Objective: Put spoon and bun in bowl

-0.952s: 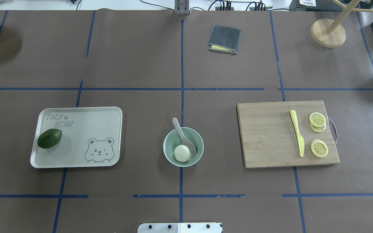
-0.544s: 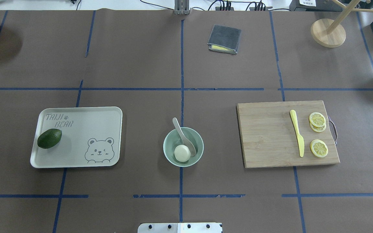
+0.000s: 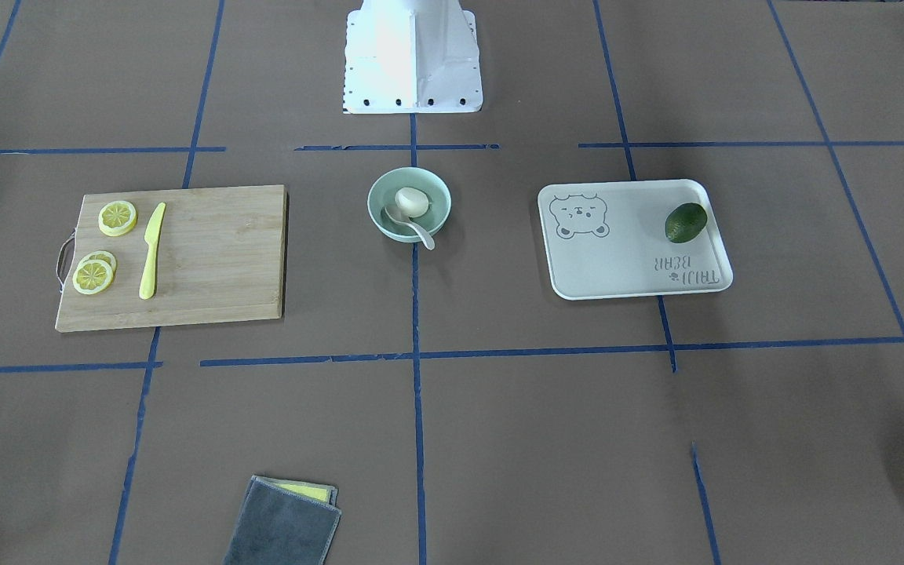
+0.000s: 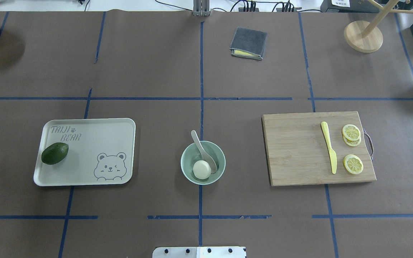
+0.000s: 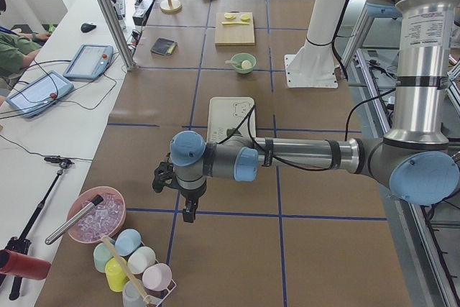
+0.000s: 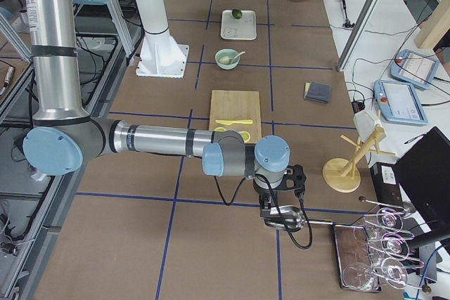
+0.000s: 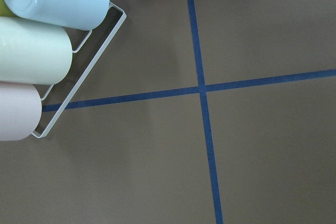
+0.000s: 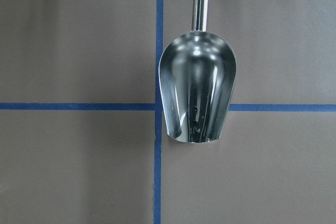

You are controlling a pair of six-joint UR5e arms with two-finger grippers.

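The bun [image 4: 202, 169] and spoon [image 4: 203, 150] lie in the bowl [image 4: 186, 157], well apart from the left gripper [image 5: 188, 212] and the right gripper [image 6: 280, 205]. Both grippers' fingers are parted. The bun looks soft and light, so pinch it gently at the sides. The spoon looks stiff and slick, best taken by its handle.

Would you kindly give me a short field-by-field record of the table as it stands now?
bowl: mint-green, table centre, between tray and cutting board
bun: inside bowl, robot-near side
spoon: scoop in bowl beside bun, handle over far rim
tray contents: avocado
board contents: yellow knife, lemon slices
left tool: at table's left end, open
right tool: above metal scoop, open
task state: both items in bowl
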